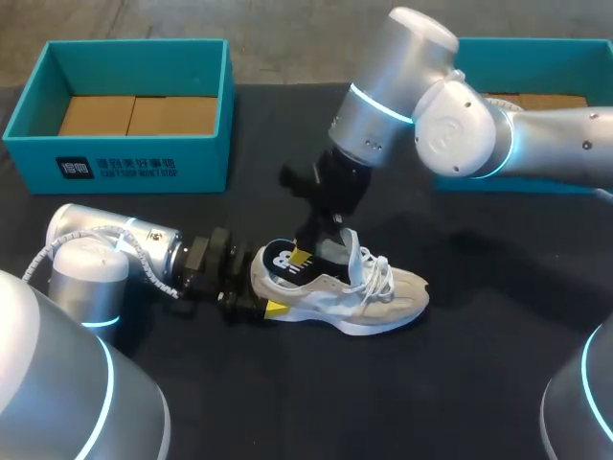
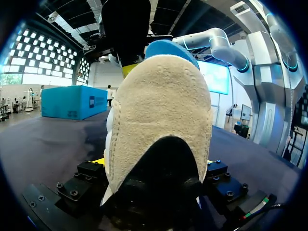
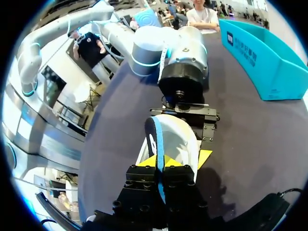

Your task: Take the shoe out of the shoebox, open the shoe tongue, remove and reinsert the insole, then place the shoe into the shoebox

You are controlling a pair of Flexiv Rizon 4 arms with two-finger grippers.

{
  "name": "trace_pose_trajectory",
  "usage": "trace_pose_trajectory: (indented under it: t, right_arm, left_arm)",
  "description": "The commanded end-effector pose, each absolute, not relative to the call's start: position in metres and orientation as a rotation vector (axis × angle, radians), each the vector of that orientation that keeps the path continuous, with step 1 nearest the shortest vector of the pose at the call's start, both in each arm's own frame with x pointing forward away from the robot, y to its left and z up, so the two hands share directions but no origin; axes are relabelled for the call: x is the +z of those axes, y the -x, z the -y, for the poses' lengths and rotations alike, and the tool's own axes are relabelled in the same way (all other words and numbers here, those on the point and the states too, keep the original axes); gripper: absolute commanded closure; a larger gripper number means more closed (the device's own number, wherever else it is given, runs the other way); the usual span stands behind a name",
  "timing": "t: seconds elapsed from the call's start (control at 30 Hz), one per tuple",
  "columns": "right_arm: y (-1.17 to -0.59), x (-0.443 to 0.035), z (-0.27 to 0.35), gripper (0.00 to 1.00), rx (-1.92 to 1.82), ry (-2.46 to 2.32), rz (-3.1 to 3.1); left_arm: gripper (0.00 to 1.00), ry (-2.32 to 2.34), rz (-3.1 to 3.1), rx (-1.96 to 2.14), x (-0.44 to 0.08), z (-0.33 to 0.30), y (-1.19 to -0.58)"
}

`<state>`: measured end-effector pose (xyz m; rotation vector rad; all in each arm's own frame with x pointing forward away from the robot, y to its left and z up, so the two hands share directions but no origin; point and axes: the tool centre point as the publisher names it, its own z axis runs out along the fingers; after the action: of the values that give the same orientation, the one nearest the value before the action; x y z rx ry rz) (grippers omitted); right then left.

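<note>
A white and beige sneaker [image 1: 383, 292] stands upright on the black table, toe pointing right. My left gripper [image 1: 266, 286] comes in from the left, and its wide-set fingers clamp the heel [image 2: 161, 110] from both sides. My right gripper [image 1: 305, 257] reaches down into the shoe's opening. It is shut on the rear edge of the blue and black insole [image 1: 283, 257], which sticks up out of the shoe. In the right wrist view the thin blue insole [image 3: 155, 132] runs up between my right gripper's [image 3: 161, 166] closed yellow tips. The white laces hang loose over the tongue.
A teal shoebox [image 1: 124, 168] with cardboard inside stands at the back left. A second teal box [image 1: 565, 48] stands at the back right, partly behind my right arm. Bare black table lies in front of the shoe and to its right.
</note>
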<state>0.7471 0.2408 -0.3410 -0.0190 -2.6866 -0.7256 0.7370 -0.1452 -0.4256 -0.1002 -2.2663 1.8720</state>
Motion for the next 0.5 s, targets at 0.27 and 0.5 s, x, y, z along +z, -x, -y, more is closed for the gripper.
trace_pose_trajectory:
  t: [0.27, 0.5]
  right_arm:
    - [-0.738, -0.297, -0.235, 1.00, -0.878, -0.094, 2.802]
    - [-0.746, -0.271, -0.233, 1.00, -0.936, -0.174, 2.803]
  left_arm:
    - [1.00, 0.099, 2.267, 1.872, -0.426, 0.145, -0.737]
    - [1.00, 0.099, 2.267, 1.872, -0.426, 0.145, -0.737]
